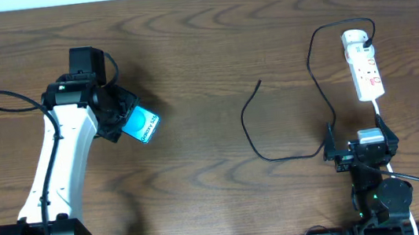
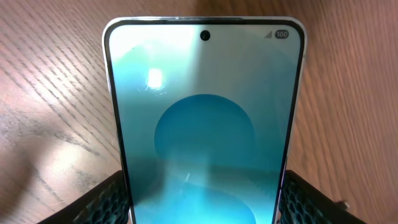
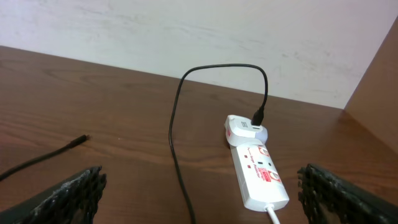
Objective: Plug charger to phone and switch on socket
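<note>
The phone (image 1: 142,126) with its cyan-teal screen is held by my left gripper (image 1: 119,120) at the table's left. In the left wrist view the phone (image 2: 205,118) fills the middle of the frame, and both fingers (image 2: 202,208) press its long edges. The black charger cable (image 1: 252,132) lies mid-table, its small tip (image 1: 259,82) free. Its other end goes into a white adapter on the socket (image 1: 364,64) at the right. In the right wrist view the socket (image 3: 258,171) and cable (image 3: 177,124) lie ahead of my right gripper (image 3: 202,199), which is open and empty. My right gripper (image 1: 360,150) is over the table's right side.
The socket's white cord (image 1: 393,164) runs to the front past my right arm. The cable loops close to my right gripper (image 1: 320,148). A pale wall stands behind the table in the right wrist view (image 3: 217,31). The left arm's black cable (image 1: 2,100) arcs at the far left.
</note>
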